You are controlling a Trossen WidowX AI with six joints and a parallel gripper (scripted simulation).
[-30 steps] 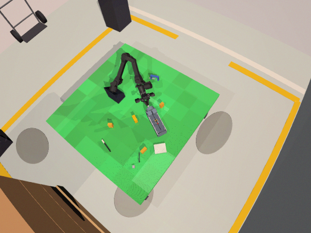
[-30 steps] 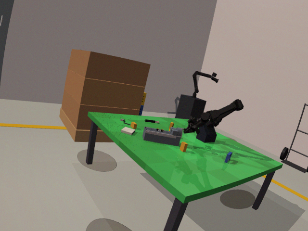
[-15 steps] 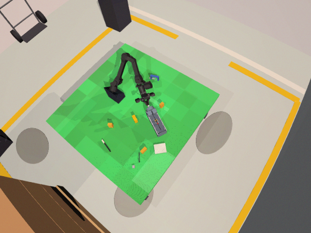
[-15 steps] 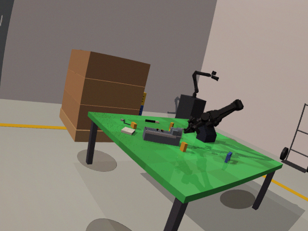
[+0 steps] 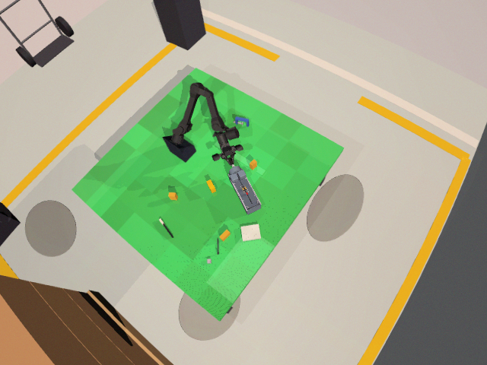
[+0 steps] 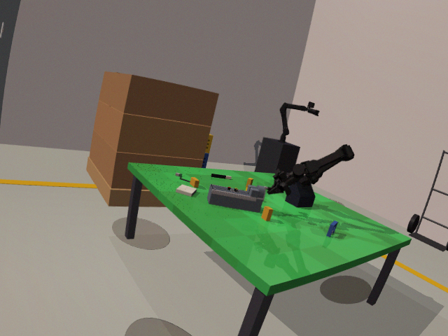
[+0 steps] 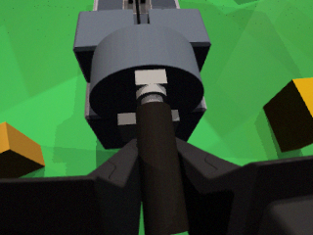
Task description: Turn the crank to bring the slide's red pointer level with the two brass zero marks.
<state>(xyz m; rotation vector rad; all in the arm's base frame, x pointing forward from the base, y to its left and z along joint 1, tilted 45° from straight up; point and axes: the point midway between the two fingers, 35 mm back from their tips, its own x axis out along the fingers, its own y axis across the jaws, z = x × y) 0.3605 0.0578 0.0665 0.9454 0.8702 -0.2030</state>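
The grey machine (image 5: 253, 208) (image 6: 231, 201) stands on the green table, its round housing (image 7: 142, 46) facing my gripper. My gripper (image 5: 231, 160) (image 6: 269, 190) (image 7: 154, 144) is shut on the dark crank handle (image 7: 160, 171), which runs between the fingers. The handle's pale root sits against a light block (image 7: 151, 76) high on the housing's dark face. In the top view a tiny red spot (image 5: 246, 193), seemingly the pointer, shows in the slot close to yellowish bits (image 5: 244, 188). Whether it is level with both brass marks is too small to tell. The wrist view does not show them.
Orange blocks stand on both sides of the machine (image 5: 253, 164) (image 5: 211, 185). A white slab (image 5: 250, 232) (image 6: 186, 190) lies beyond its far end. A blue bracket (image 5: 241, 121) (image 6: 332, 229) is beside the arm. A black-and-white stick (image 5: 166, 228) lies farther off.
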